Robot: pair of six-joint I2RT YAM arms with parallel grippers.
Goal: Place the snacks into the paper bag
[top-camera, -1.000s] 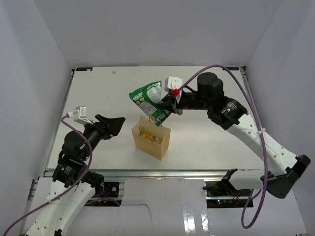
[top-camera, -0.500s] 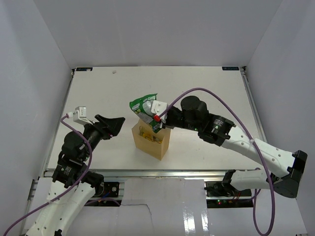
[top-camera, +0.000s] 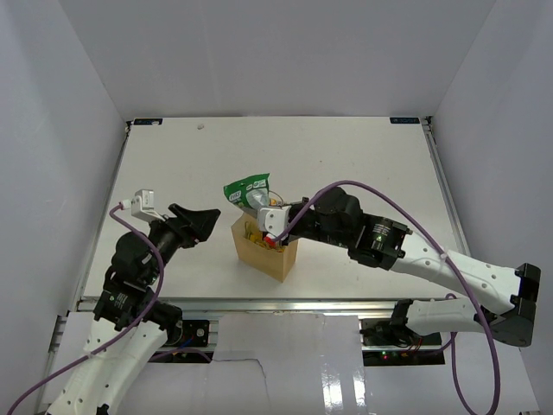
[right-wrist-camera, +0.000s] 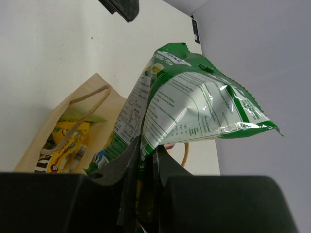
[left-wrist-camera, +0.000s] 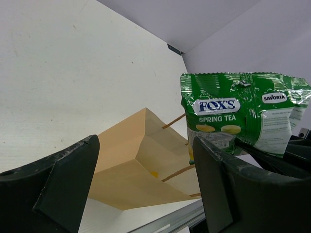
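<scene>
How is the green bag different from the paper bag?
The green bag is shiny and printed; the paper bag is plain tan. The green bag hangs in the right tool; the paper bag stands on the table. The paper bag is open, yellow packets inside; the green bag is sealed. Both are bags.

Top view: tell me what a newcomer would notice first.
The shiny green-and-white snack bag stands out, pinched at its lower edge by the right gripper and tilted over the open mouth of the tan paper bag toward the near side of the table. Yellow wrappers already lie inside the paper bag. To its left the left gripper hangs open, apart from it.
</scene>
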